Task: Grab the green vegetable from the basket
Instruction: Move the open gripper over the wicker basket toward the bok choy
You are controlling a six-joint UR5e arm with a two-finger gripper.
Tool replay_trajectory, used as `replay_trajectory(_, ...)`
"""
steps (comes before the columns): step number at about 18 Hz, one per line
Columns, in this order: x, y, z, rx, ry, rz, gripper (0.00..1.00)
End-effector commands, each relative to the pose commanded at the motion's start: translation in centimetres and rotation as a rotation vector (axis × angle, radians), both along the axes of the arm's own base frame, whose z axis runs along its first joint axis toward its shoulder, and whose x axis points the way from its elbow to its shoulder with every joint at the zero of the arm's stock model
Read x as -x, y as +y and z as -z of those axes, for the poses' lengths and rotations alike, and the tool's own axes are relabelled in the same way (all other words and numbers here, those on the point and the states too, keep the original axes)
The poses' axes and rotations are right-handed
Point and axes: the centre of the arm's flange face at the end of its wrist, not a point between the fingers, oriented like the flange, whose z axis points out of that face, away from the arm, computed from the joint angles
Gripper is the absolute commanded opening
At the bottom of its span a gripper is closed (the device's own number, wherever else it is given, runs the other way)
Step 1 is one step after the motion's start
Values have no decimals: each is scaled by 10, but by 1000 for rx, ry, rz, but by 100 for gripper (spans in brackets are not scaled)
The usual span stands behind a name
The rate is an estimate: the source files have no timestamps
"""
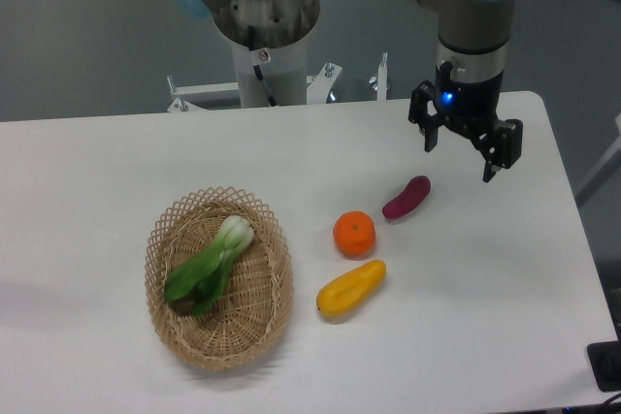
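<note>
The green vegetable [210,265], a small bok choy with a pale stem end and dark leaves, lies diagonally inside the basket [167,239], an oval tan wicker one at the table's front left. My gripper [461,161] hangs open far to the right, above the back right part of the table, with nothing between its fingers. It is well apart from the basket.
On the white table lie a purple sweet potato [407,197], an orange [354,234] and a yellow squash-like fruit [351,288], all between the basket and the gripper. The arm's base column [264,36] stands at the back edge.
</note>
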Motion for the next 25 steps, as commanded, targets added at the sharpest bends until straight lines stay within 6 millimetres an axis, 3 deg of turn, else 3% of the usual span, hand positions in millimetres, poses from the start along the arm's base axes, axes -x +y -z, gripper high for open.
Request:
replay_trajectory(8,-7,4,-2,-2,-1,11,100)
replay_trajectory(11,-19,2,21,-1,-35,7,100)
replay_trajectory(13,-23,2,24,-30,-51,-114,100)
replay_trajectory(20,-70,59,31,-77,-94,-242,100)
replay_trajectory(22,-92,85,32,-98,-100,-248,100)
replay_trajectory(25,-111,116,51,-137,-127,-367,100)
